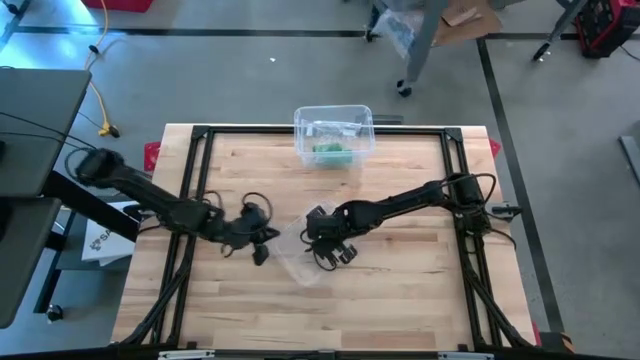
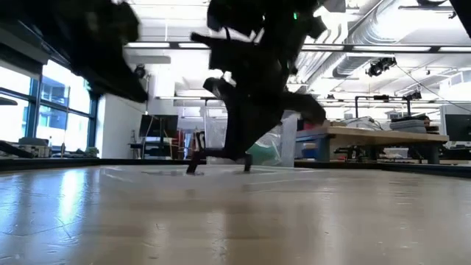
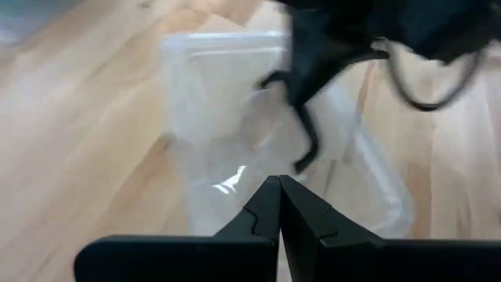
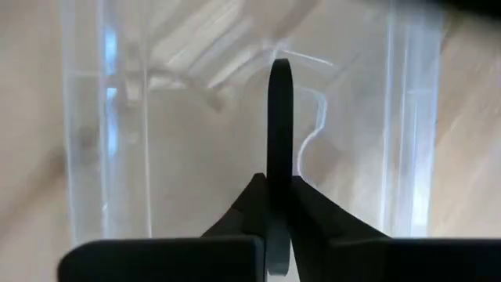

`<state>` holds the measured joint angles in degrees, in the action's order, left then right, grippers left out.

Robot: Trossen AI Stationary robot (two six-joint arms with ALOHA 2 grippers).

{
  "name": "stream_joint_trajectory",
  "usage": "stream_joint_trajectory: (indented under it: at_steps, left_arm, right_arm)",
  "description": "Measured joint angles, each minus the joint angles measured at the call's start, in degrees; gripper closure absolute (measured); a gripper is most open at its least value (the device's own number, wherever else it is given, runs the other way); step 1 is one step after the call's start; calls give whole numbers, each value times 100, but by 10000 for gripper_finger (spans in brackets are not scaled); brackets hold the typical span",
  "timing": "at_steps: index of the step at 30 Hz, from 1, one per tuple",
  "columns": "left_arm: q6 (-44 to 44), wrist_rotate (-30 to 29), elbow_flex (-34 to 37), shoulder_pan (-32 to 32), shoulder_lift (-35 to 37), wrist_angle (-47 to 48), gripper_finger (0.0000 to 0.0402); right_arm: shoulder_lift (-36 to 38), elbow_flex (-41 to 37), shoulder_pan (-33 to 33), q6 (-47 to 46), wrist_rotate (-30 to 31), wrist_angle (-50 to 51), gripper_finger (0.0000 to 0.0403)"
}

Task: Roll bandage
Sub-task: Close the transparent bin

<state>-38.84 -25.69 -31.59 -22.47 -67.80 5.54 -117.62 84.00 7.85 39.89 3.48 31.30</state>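
Clear lid (image 1: 292,255) lies flat mid-counter (image 1: 400,290). Right hand (image 4: 279,188) over lid, fingers narrowed, nearly together. Left hand (image 3: 279,196) just beside lid's edge, fingers pressed together, empty. Green bandage (image 1: 331,153) sits in the clear box (image 1: 334,136), well apart from lid, at counter's far edge.

The left arm (image 1: 150,200) is reaching in from the table's left edge toward the middle, its wrist angled slightly toward the near side. The left gripper (image 1: 262,240) is hanging well above the surface with its fingers (image 3: 270,211) pressed flat together, nothing between them. The right arm (image 1: 400,205) is stretching in from the right edge (elbow raised, wrist bent downward). The right gripper (image 1: 335,252) is pointing down, its fingers (image 4: 280,204) standing closed.
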Motion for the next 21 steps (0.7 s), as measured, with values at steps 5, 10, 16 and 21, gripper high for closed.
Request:
stream_joint_trajectory:
  at_steps: [5, 10, 16, 21]
  left_arm:
    - [-744, -956, 0, -727, 1024, 1185, 401]
    - [-955, -1920, -2, -1174, 1544, 1460, 401]
    - [-954, -2066, 2, -1270, 1555, 1456, 401]
    - [-949, -2420, 2, -1145, 1519, 1628, 401]
  right_arm:
    - [269, 1260, 184, -1075, 144, 1313, 395]
    - [354, 2987, -47, -1135, 779, 3076, 398]
    - [385, 4210, -1385, -1022, 1595, 3680, 397]
    - [363, 4393, -2534, -528, 1172, 3258, 399]
